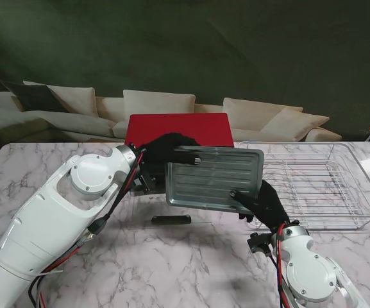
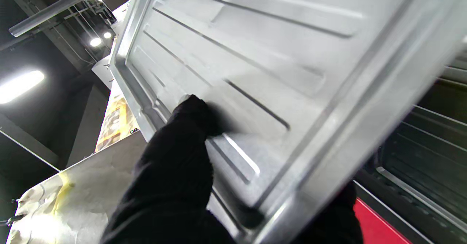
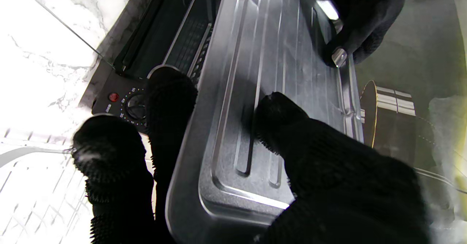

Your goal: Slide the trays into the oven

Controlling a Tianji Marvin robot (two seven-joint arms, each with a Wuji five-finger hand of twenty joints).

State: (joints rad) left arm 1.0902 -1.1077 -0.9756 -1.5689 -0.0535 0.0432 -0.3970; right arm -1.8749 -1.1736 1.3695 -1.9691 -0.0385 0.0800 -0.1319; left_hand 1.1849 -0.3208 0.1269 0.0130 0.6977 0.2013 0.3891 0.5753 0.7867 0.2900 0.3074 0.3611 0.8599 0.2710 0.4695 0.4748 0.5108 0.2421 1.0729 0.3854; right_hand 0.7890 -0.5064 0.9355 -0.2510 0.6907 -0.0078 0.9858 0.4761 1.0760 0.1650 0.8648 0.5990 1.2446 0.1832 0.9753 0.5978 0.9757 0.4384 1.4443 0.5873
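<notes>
A ribbed metal baking tray (image 1: 213, 178) hangs tilted above the table in front of the red oven (image 1: 178, 128). My left hand (image 1: 165, 151), in a black glove, is letting go of the tray's far left edge, its thumb (image 2: 189, 127) over the ribbed face (image 2: 255, 54). My right hand (image 1: 265, 204) is shut on the tray's near right corner, thumb (image 3: 277, 116) on the tray (image 3: 255, 90) and fingers (image 3: 168, 94) under its rim. The oven's open cavity (image 3: 182, 36) and control knob (image 3: 133, 107) show behind the tray.
A metal wire basket stands on the marble table at the right. The dark handle of the oven's open glass door shows nearer to me than the tray. A sofa stands beyond the table.
</notes>
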